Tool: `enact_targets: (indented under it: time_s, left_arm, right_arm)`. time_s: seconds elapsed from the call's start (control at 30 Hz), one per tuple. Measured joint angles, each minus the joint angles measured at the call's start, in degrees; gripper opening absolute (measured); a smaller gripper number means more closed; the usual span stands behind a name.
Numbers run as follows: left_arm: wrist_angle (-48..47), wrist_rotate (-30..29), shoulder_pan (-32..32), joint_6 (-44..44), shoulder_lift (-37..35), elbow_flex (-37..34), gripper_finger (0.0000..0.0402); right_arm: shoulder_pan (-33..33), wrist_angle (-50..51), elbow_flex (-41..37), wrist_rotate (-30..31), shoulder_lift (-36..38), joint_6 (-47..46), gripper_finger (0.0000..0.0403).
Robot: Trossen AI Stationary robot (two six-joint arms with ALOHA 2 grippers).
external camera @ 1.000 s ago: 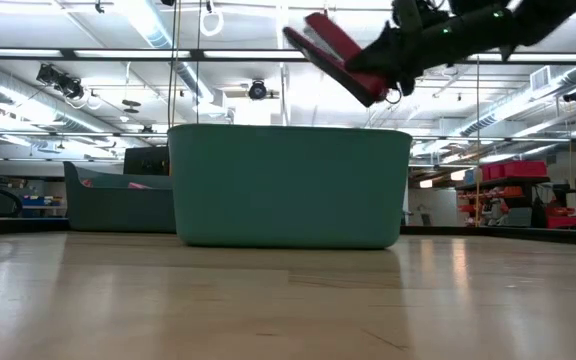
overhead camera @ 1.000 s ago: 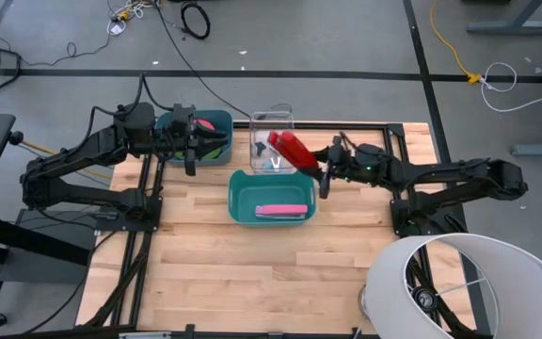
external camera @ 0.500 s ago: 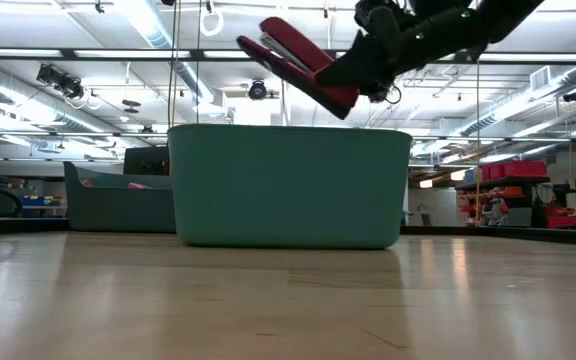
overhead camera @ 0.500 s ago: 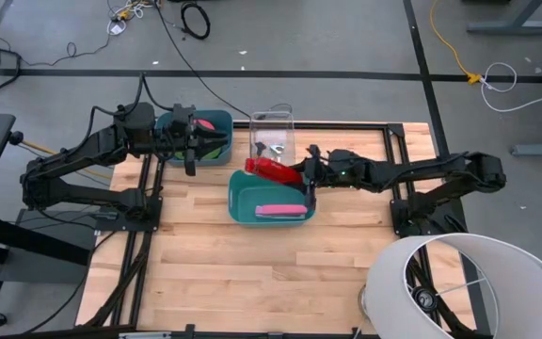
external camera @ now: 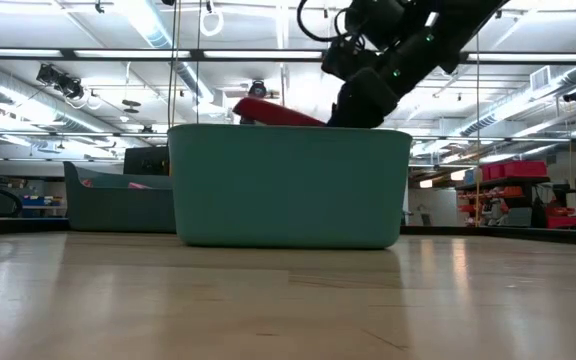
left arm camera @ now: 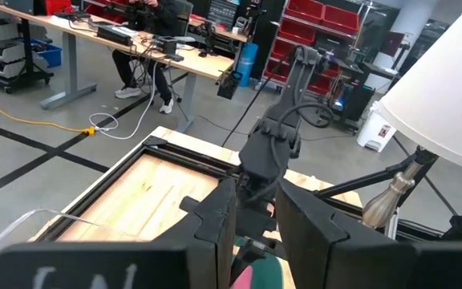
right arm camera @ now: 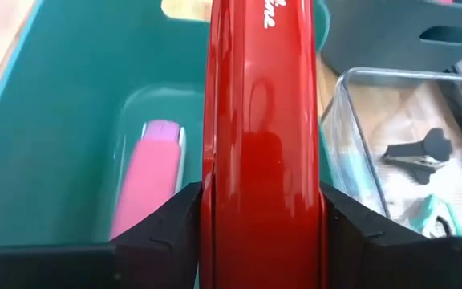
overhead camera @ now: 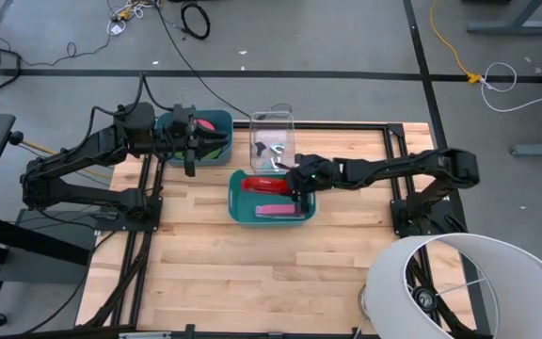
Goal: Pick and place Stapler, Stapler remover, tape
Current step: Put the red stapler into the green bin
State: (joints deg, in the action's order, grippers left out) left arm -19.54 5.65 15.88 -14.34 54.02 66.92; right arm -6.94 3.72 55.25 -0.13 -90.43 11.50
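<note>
At the middle of the bench sits a teal bin [overhead camera: 236,200], and a pink stapler [overhead camera: 281,209] lies flat on its floor against the near wall. The right gripper [overhead camera: 294,183] reaches over the bin's far right part, its fingers [right arm camera: 160,233] clenched on the sides of a red stapler [overhead camera: 263,185], which stretches toward the bin's left side and, seen from table height, sits just above the rim. Just beyond the bin, at the bench's far edge, a clear box [overhead camera: 260,120] holds a dark staple remover and a lighter one. Left of that box, at the far left corner, stands a darker teal bin [overhead camera: 216,120]. The left gripper [overhead camera: 190,153] hovers over it; its fingers are nearly closed.
</note>
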Motion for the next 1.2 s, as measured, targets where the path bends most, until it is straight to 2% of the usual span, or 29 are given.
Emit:
enact_targets:
  time_s: [0.23, 0.7, 0.97, 1.2]
  left_arm:
    - [-0.01, 0.09, 0.00, 0.03, 0.00, 0.00, 0.0094]
    - [0.00, 0.07, 0.02, 0.02, 0.00, 0.00, 0.0094]
    - [0.01, 0.07, 0.00, 0.01, 0.00, 0.02, 0.0094]
    - [0.01, 0.05, 0.02, 0.05, 0.00, 0.02, 0.0094]
  right_arm:
    - [-0.22, 4.21, 0.28, -0.42, -1.30, -0.05, 0.0180]
    - [-1.61, 4.08, 0.43, -1.62, -1.18, -0.52, 0.0180]
    - [-1.55, 16.29, 11.59, -2.34, -2.07, -0.88, 0.0180]
    - [-1.55, 21.48, 15.38, -2.46, -2.19, -2.58, 0.0180]
